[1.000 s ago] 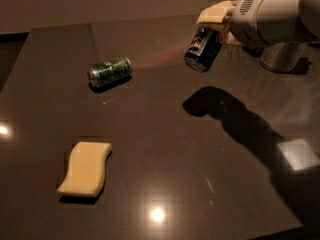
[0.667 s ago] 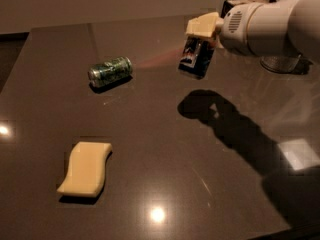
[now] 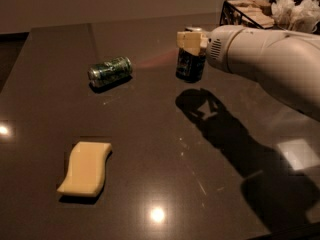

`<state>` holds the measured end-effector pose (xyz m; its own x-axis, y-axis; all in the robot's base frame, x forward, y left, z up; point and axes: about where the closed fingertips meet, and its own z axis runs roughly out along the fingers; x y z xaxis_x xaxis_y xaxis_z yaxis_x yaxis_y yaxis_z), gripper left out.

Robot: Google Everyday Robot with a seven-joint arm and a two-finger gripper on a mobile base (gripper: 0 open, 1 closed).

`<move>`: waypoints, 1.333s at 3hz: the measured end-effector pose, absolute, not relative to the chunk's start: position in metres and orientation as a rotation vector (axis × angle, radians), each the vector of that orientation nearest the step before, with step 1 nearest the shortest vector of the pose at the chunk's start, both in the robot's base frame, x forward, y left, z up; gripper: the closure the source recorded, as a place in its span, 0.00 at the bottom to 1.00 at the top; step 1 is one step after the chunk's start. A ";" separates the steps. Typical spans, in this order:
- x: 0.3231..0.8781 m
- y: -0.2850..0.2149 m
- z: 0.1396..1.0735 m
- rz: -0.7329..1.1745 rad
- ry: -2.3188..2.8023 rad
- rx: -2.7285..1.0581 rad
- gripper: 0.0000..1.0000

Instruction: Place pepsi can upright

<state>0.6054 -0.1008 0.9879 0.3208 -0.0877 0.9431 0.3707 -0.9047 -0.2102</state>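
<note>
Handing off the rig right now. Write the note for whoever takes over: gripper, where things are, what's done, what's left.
Gripper: shut on the pepsi can, at the far right part of the table.
Pepsi can: roughly upright in the grip and apparently above the surface, since its shadow lies apart from it.
Green can: on its side, to the left, untouched.
Yellow sponge: near left.
Done: can grasped and turned upright.
Left: lower it onto its base, release, retreat.
</note>
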 end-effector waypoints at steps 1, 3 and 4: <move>0.609 -0.105 0.981 -1.675 -0.237 -2.186 1.00; 0.610 -0.112 0.958 -1.718 -0.220 -2.185 1.00; 0.609 -0.110 0.948 -1.751 -0.264 -2.177 1.00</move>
